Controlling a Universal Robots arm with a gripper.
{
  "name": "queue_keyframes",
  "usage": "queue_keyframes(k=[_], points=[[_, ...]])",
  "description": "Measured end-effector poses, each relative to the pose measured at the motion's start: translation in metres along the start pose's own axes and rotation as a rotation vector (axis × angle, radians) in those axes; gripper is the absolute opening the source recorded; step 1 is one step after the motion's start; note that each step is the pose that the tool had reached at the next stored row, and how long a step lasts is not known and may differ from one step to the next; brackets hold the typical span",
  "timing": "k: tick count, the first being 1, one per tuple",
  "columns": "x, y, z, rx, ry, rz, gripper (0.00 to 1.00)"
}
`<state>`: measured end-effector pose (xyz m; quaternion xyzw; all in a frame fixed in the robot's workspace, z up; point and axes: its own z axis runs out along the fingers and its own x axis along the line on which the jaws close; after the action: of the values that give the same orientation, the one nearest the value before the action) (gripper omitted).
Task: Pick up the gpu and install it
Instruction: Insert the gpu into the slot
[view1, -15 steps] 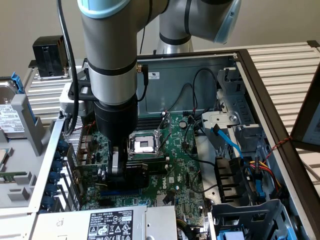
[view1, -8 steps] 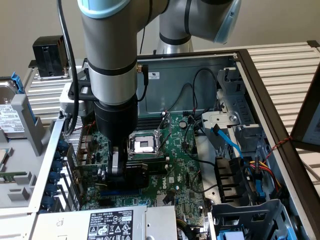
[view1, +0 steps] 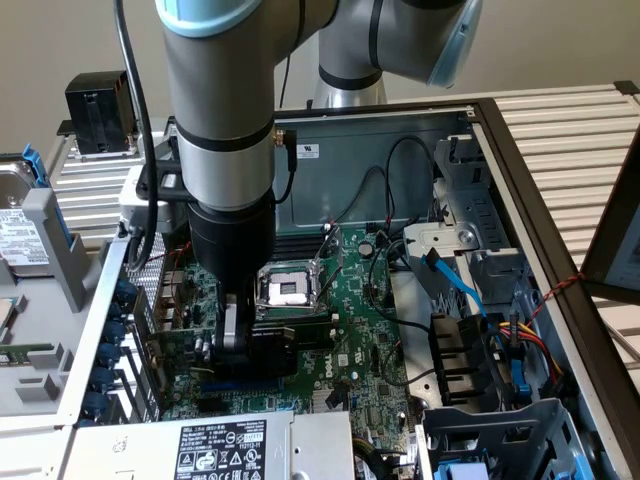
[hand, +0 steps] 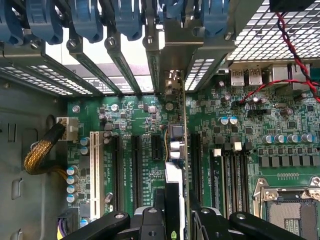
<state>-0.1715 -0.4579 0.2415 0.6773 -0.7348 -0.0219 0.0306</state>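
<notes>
Wrist view: gpu (hand: 176, 145) seen edge-on, clamped in the pincer (hand: 172, 222), long axis running straight ahead of it, bracket end at the rear slot covers (hand: 124, 62). Exterior view shows its black fan side, upright over the motherboard (view1: 360, 330).

— What's at the back?
— A plain beige wall (view1: 560, 50), evenly lit, no hard shadows.
— And the furniture?
— A pale ribbed metal table (view1: 570, 140). A dark panel (view1: 615, 240) stands at the exterior view's right edge.
</notes>
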Motion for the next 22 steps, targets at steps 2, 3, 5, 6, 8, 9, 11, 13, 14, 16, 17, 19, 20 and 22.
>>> queue_keyframes(k=[2,3,5,6,8,9,11,13,14,16,17,19,20,22], points=[[0.0001,0.0000,0.0001,0.0000,0.0000,0.000,0.28],[0.0001,-0.0001,0.0001,0.0000,0.0000,0.000,0.28],[0.0001,-0.0003,0.0001,-0.0001,0.0001,0.000,0.28],[0.0002,-0.0005,0.0001,-0.0001,0.0000,0.000,0.28],[0.0003,-0.0011,0.0001,0.0000,0.0000,0.000,0.28],[0.0003,-0.0012,0.0001,0.0000,0.0000,0.000,0.28],[0.0003,-0.0012,0.0001,0.0000,0.0000,0.000,0.28],[0.0003,-0.0013,0.0002,-0.0001,0.0001,0.000,0.28],[0.0003,-0.0013,0.0003,-0.0001,0.0001,0.000,0.28],[0.0003,-0.0013,0.0007,0.0000,0.0000,0.000,0.28],[0.0003,-0.0013,0.0008,0.0000,0.0000,0.000,0.28],[0.0003,-0.0013,0.0009,-0.0001,0.0001,0.000,0.28],[0.0004,-0.0013,0.0010,0.0000,0.0000,0.000,0.28],[0.0007,-0.0013,0.0010,0.0000,-0.0002,-0.001,0.28]])
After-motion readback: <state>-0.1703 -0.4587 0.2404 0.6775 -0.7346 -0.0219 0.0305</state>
